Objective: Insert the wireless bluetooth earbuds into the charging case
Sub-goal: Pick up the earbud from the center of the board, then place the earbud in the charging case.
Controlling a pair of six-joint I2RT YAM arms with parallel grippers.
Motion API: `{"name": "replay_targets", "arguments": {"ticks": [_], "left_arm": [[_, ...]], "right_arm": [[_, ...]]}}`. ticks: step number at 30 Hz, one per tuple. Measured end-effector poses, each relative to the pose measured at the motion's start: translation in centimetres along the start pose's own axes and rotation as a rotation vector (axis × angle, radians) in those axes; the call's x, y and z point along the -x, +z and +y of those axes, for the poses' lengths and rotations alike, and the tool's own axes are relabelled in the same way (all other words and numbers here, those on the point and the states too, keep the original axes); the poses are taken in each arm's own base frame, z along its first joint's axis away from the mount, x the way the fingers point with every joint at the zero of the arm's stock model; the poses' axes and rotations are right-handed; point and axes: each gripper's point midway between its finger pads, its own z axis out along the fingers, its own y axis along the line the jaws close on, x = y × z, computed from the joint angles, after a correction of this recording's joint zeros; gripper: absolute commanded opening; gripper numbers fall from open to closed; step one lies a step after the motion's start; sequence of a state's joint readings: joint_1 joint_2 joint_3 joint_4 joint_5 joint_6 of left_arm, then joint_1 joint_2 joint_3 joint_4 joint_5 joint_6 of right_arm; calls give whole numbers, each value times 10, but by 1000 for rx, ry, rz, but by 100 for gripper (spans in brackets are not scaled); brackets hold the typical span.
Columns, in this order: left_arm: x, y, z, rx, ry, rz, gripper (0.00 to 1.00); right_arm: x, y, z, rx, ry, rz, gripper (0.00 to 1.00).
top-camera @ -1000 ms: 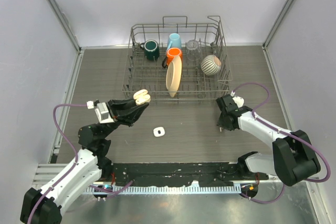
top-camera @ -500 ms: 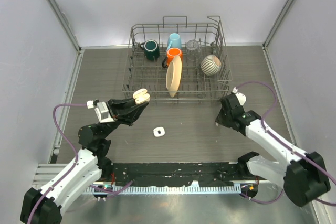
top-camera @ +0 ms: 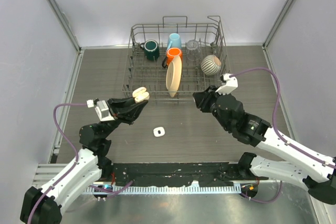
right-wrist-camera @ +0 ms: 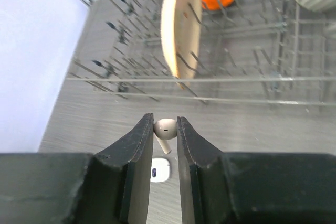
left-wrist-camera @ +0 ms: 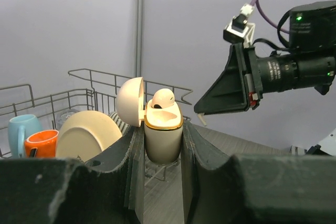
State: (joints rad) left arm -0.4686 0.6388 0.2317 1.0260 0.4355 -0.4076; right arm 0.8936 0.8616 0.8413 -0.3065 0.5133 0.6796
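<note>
My left gripper (top-camera: 136, 102) is shut on a cream charging case (top-camera: 140, 95) and holds it above the table. In the left wrist view the gripper (left-wrist-camera: 163, 132) grips the case (left-wrist-camera: 163, 148) upright. The case's lid (left-wrist-camera: 129, 101) is open and one white earbud (left-wrist-camera: 163, 97) sits in it. My right gripper (top-camera: 198, 99) is shut on a second white earbud (right-wrist-camera: 166, 128), pinched by its head between the fingertips (right-wrist-camera: 145, 129) with the stem pointing down. That gripper (left-wrist-camera: 202, 113) hangs up and to the right of the case, apart from it.
A small white rounded-square object (top-camera: 159, 131) lies on the dark table between the arms; it also shows in the right wrist view (right-wrist-camera: 159, 170). A wire dish rack (top-camera: 177, 85) at the back holds mugs (top-camera: 152, 50), a cream plate (top-camera: 174, 75) and a striped bowl (top-camera: 211, 64).
My right arm has swung left and forward from the right side of the table toward the held case. My left arm and the case have barely moved.
</note>
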Motion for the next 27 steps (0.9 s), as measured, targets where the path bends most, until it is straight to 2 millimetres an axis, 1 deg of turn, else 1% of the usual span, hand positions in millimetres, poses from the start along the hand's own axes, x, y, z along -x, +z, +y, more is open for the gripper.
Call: {"name": "replay_targets", "arguments": {"ticks": [1, 8, 12, 17, 21, 27], "left_arm": [[0, 0, 1, 3, 0, 0, 0], [0, 0, 2, 14, -4, -3, 0], [-1, 0, 3, 15, -5, -1, 0], [-7, -1, 4, 20, -12, 12, 0], [-9, -1, 5, 21, -15, 19, 0], [-15, 0, 5, 13, -24, 33, 0]], "right_arm": [[6, -2, 10, 26, -3, -27, 1], [35, -15, 61, 167, -3, -181, 1], [47, -27, 90, 256, 11, -250, 1], [60, -42, 121, 352, 48, -321, 1], [60, -46, 140, 404, 58, -343, 1], [50, -41, 158, 439, 38, -336, 1]]}}
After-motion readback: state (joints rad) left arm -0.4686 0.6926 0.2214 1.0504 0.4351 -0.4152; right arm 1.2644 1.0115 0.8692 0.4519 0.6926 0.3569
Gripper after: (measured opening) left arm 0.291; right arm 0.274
